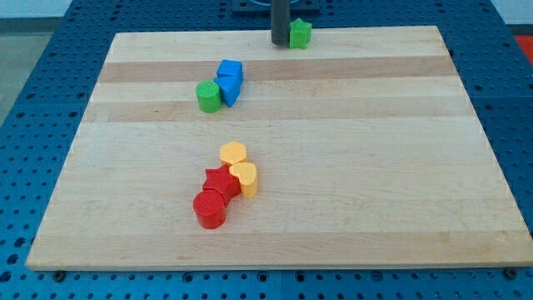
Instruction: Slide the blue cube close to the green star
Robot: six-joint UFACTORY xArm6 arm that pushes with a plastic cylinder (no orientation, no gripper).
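Observation:
The blue cube [231,71] sits on the wooden board [350,167] in the upper left-middle. It touches a second blue block [229,90] just below it, and a green cylinder [208,97] lies at that block's left. The green star [300,34] is at the board's top edge, to the upper right of the cube and well apart from it. My tip [280,43] stands right beside the star's left side, far from the blue cube.
A cluster lies in the lower middle: a yellow hexagon [234,153], a yellow heart [244,178], a red star [218,181] and a red cylinder [210,209]. Blue perforated table surrounds the board.

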